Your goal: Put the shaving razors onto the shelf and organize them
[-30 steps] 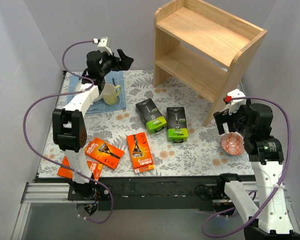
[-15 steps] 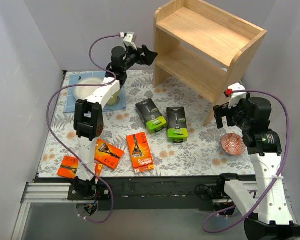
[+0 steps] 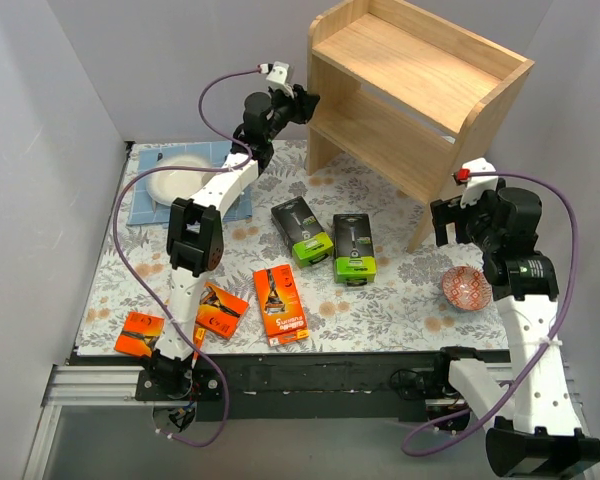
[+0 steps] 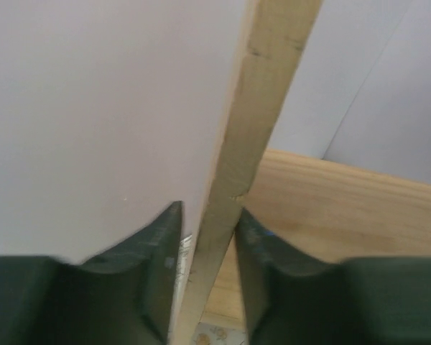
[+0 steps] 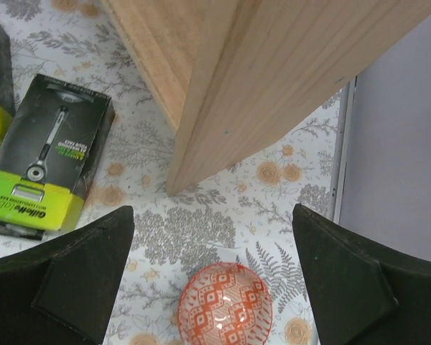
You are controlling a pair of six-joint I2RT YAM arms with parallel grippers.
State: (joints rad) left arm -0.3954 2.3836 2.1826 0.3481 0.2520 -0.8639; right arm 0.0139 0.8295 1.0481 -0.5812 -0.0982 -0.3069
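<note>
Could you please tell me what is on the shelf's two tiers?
Nothing visible: on the shelf the top tier is bare wood, as is the front of the lower tier. Its rear is covered by the top board. The shaving razors all lie on the table.

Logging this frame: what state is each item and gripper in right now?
Shelf: upright, both tiers bare.
Orange razor packs: three, lying flat on the table.
Green razor packs: two, flat, side by side.
Bowl: upright, empty.
Plate: resting on blue mat.
Left gripper: closing, fingers straddling the shelf's side panel.
Right gripper: open, empty, above the bowl.
</note>
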